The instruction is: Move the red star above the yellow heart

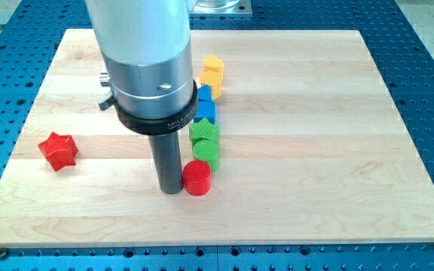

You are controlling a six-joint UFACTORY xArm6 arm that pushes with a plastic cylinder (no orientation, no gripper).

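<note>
The red star (57, 150) lies near the board's left edge. My tip (172, 190) rests on the board well to the right of the star and touches or nearly touches the left side of a red cylinder (197, 179). Two yellow blocks (212, 74) sit close together near the view's top middle, right of the arm's body. I cannot tell which of them is the heart. The arm's wide body hides the board behind it.
A column of blocks runs down from the yellow ones: two blue blocks (205, 104), two green blocks (204, 143), then the red cylinder. The wooden board (337, 150) lies on a blue perforated table (428, 60).
</note>
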